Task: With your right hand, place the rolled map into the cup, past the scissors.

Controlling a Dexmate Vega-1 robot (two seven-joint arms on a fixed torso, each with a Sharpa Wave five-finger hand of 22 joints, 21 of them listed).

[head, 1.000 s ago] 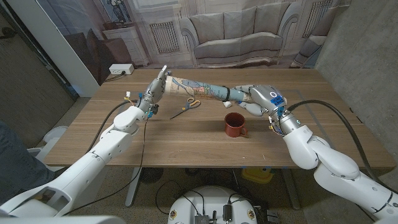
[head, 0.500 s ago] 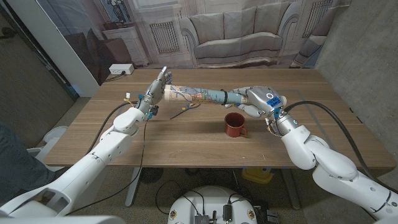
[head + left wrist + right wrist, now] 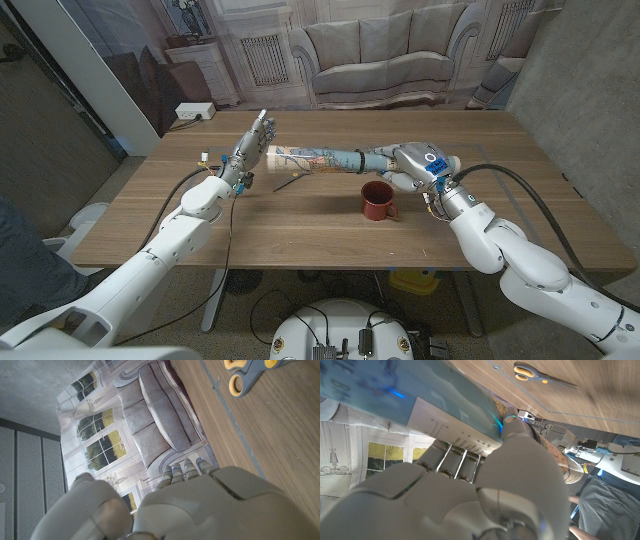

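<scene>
Pale blue-green paper, printed with fine coloured lines and a cream end, makes up the rolled map [image 3: 318,158]: one long, stiff tube, held level above the table [image 3: 300,230] and running from the right hand [image 3: 412,165] across toward the left hand [image 3: 254,142]. The right hand grips it at its near end, fingers wrapped round the tube; in the right wrist view the same roll [image 3: 415,400] shows as a smooth bluish sheet with small print, crossing over that hand's [image 3: 465,490] curled grey fingers. The tube's far end reaches close to the left hand, though I cannot tell whether they touch.

One cup [image 3: 377,199] stands upright on the table, just below and in front of the right hand: dark red, round, with a loop handle turned toward the robot's right and a dark hollow mouth. The map hangs above and behind it, not in it.

One pair of scissors [image 3: 292,181] lies flat on the wood under the roll, mostly hidden from the head view; the left wrist view catches their yellow-and-grey loop handles [image 3: 248,374], and the right wrist view their thin closed blades [image 3: 542,374].

The left hand is raised off the table with fingers extended level and forward and slightly apart, holding nothing. Both hands are matte grey, jointed plastic on glossy white arms. Warm brown wood grain covers the rectangular table.
</scene>
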